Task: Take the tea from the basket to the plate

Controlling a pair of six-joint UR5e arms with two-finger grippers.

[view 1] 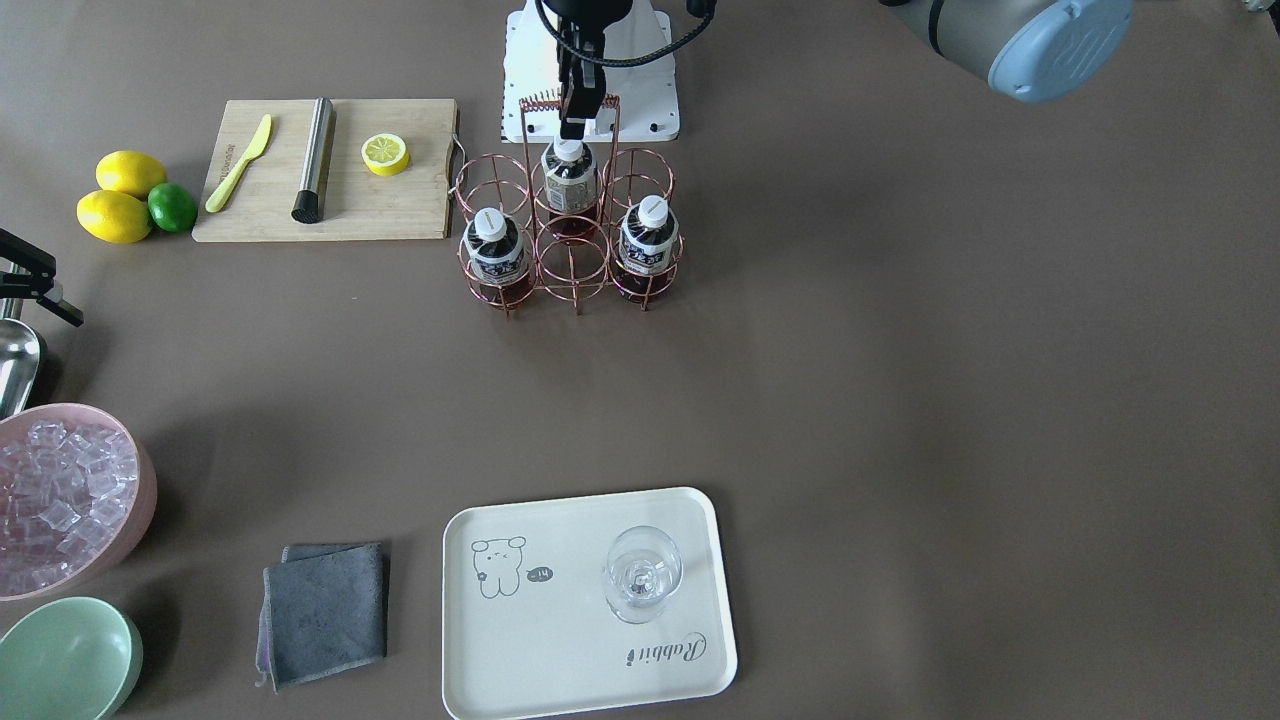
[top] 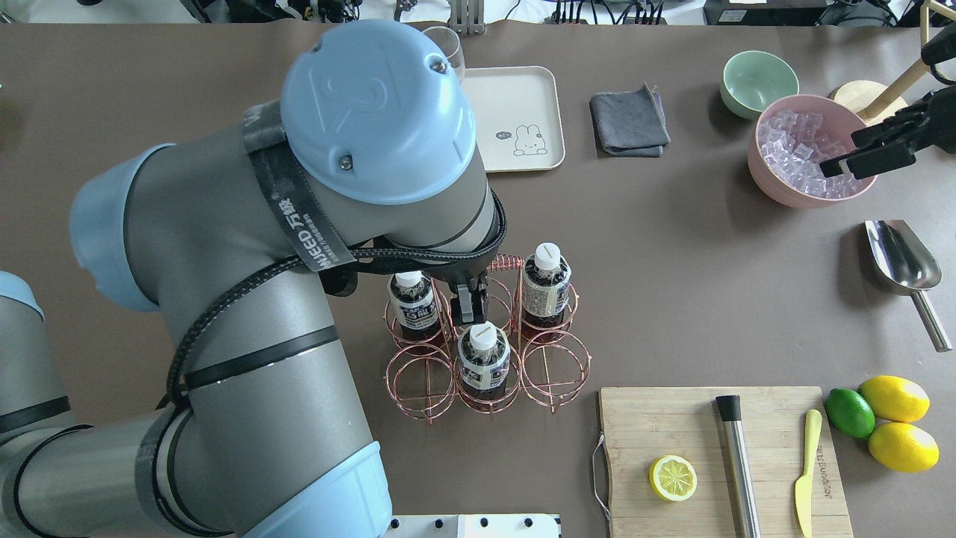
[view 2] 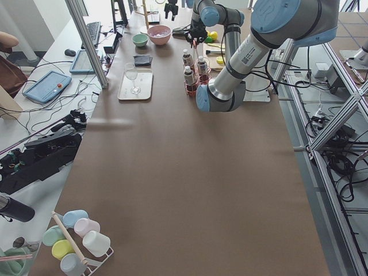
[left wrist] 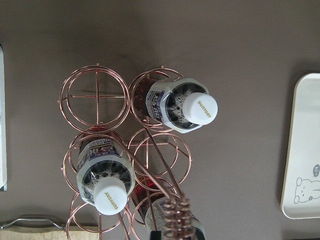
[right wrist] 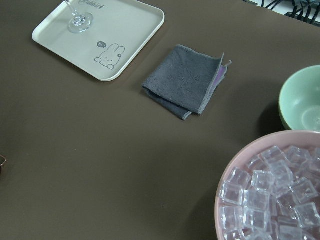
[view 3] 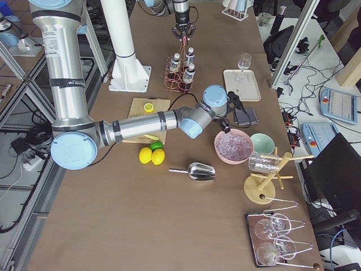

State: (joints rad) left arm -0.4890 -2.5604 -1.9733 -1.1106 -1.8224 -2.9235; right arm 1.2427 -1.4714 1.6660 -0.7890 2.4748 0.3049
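Observation:
The copper wire basket [view 1: 540, 100] stands mid-table and holds three tea bottles. One tea bottle [view 1: 568, 175] sits in the middle cell of the row nearest the robot; the other two [view 1: 495, 250] [view 1: 650, 240] sit in the outer cells of the far row. My left gripper [view 1: 580, 128] is closed just above the white cap of the middle bottle [top: 484, 357], around the coil handle [top: 508, 261]. The cream plate [view 1: 560, 650] lies at the table's far edge. My right gripper [top: 859, 157] hovers open and empty beside the pink bowl.
A stemmed glass [view 1: 642, 575] stands on the plate. A grey cloth [view 1: 325, 612], a green bowl [view 1: 65, 660] and the pink bowl of ice [view 1: 60, 495] lie nearby. A cutting board [view 1: 330, 205] with a lemon half, lemons, a lime and a metal scoop [top: 900, 258] are also on the table.

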